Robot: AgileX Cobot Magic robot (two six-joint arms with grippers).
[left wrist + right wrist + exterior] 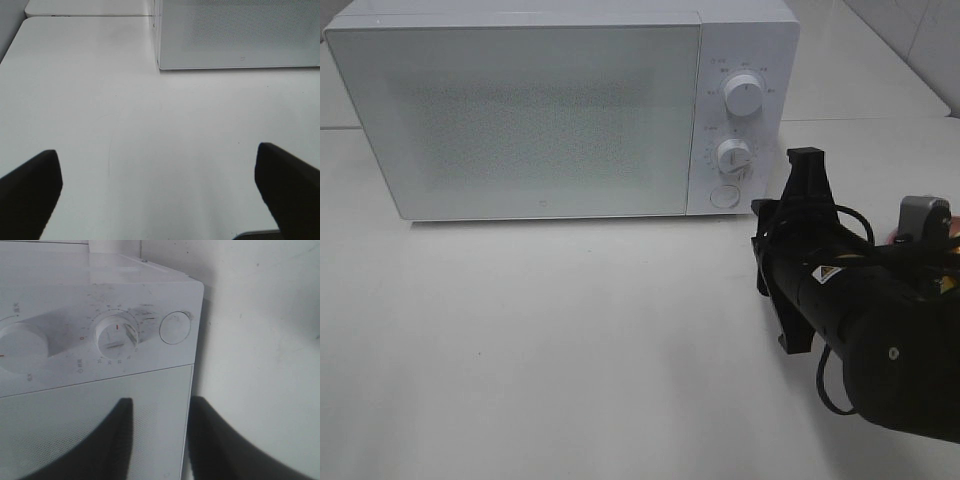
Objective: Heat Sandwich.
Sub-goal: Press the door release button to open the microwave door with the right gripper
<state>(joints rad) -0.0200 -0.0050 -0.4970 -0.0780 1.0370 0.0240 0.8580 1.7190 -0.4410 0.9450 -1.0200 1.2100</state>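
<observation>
A white table (570, 350) fills most of the high view, and its bare top also runs under the left wrist camera. Toward the back of it stands a white microwave (520, 110) with its door (520, 120) shut flush and a speckled window across the front. The control strip is on the side nearer the right arm.

The black right arm (880, 350) reaches in from the right edge of the high view and sits in front of that control strip, apart from the oven. The right gripper (161, 402) faces the seam between door and control strip. Its two dark fingers (117, 440) stand partway apart with nothing between them, and whether they touch the oven cannot be told.

The left gripper (156, 150) hangs over bare table, near the microwave's front corner on the side away from the controls. Its fingers (30, 190) are spread wide to the edges of the view and hold nothing.

On the control strip there is an upper knob (744, 96), a lower knob (733, 155) ringed with small markings, and below it a round button (723, 195).

The sandwich shows in none of the views, so where it lies cannot be told.
</observation>
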